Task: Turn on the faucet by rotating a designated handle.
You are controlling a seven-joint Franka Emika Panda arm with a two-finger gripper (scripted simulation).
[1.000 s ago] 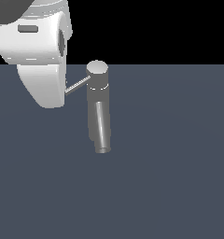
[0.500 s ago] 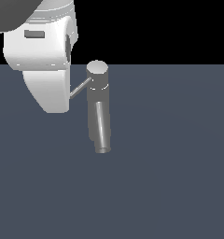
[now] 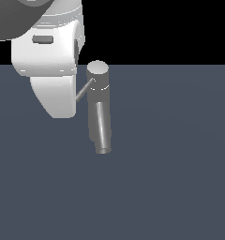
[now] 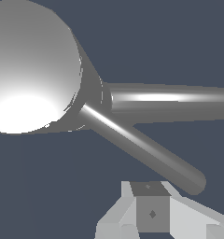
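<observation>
1. Spout [image 3: 103,133]: nearest item in the exterior view. Thick grey tube with an open end, lying out over the surface [image 3: 170,178] toward the viewer, joined to the body behind it.

2. Faucet [image 3: 98,101]: small grey metallic fixture standing upright on the dark surface, round flat cap on top. It sits a little toward the exterior view's left of the middle.

3. Handle [image 3: 85,89]: thin straight grey rod leaving the cap sideways and slanting down toward the exterior view's left. Its far end passes behind the white arm there. The wrist view shows the whole rod [image 4: 142,148], rounded tip free, much slimmer than the spout [image 4: 170,101] beside it.

4. Gripper [image 4: 153,217]: only a pale blocky part shows at the edge of the wrist view, just beside the handle's tip. It touches the handle; the rod is not between the fingers. Whether the fingers are spread or closed, I cannot tell. Nothing appears to be held.

5. Robot arm [image 3: 51,56]: large white housing, just beside the faucet on the exterior view's left.

6. Progress, as a judgement: turning stage, gripper already pushing the handle round. Pushing or turning the rod looks only partly done.
</observation>
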